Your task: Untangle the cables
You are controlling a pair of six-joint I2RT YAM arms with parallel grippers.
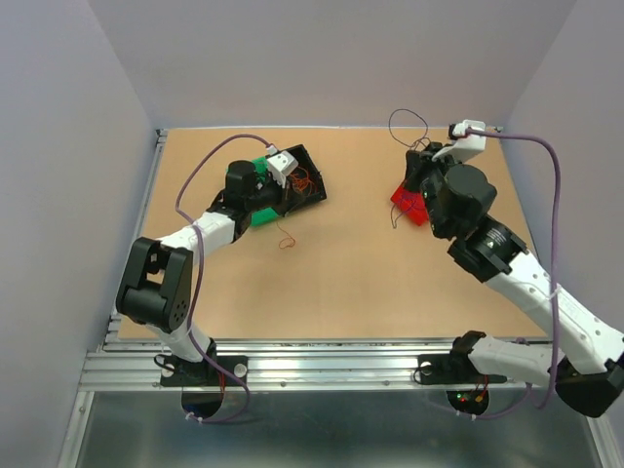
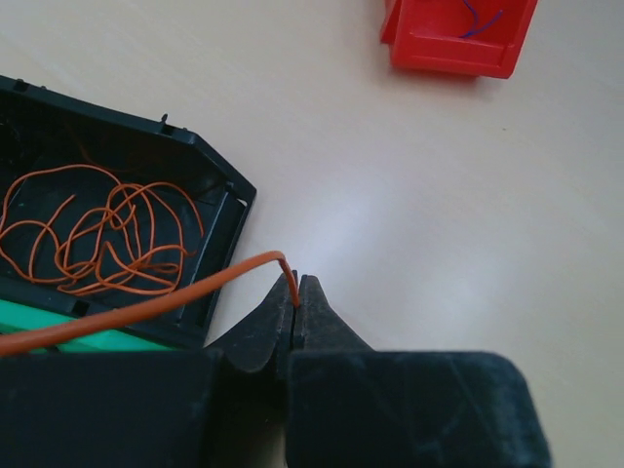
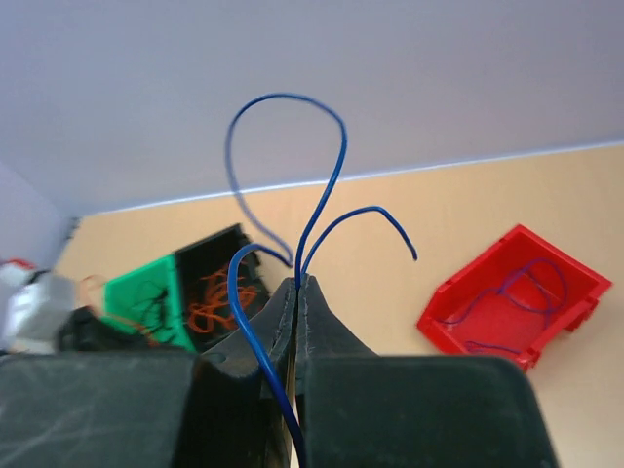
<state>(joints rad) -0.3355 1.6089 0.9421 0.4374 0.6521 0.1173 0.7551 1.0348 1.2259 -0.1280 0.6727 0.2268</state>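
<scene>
My left gripper [image 2: 296,292] is shut on the end of one orange cable [image 2: 185,294], just off the corner of a black bin [image 2: 210,156]. That cable trails left over the bin's rim. A tangle of orange cables [image 2: 97,234] lies inside the black bin. My right gripper [image 3: 302,285] is raised above the table and shut on thin blue cables [image 3: 331,161], which loop upward from the fingertips; one strand hangs down past the left finger. In the top view this loop [image 1: 404,117] shows above the red bin [image 1: 409,203], which has more blue strands [image 3: 507,297] inside.
A green bin [image 3: 146,297] with dark wires sits against the black bin [image 1: 307,185]. The orange cable in my left gripper hangs over the tan table near them. Lavender arm cords [image 1: 558,185] arc over both arms. Walls close in the table on three sides.
</scene>
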